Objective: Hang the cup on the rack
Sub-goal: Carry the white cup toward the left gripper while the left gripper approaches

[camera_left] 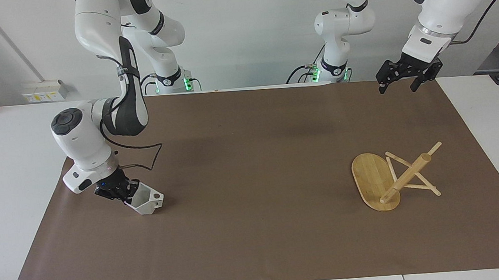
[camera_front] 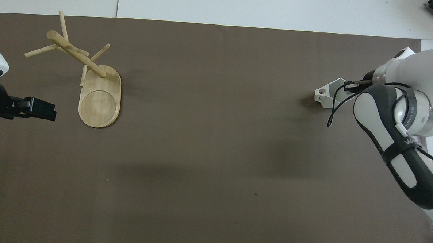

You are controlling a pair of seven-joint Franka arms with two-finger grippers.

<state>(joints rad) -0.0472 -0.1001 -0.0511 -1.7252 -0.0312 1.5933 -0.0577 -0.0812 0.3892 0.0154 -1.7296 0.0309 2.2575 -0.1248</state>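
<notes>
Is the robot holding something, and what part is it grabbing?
Yes. The right gripper holds the cup by its rim wall, on the side away from the handle. The left gripper holds nothing and waits, open.

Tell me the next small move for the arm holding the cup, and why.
Probably lift straight up a little. The right gripper looks shut on the rim of the cup, which sits low at the brown mat at the right arm's end. The rack stands at the left arm's end, so the cup must clear the mat before travelling. The left gripper waits, raised.
</notes>
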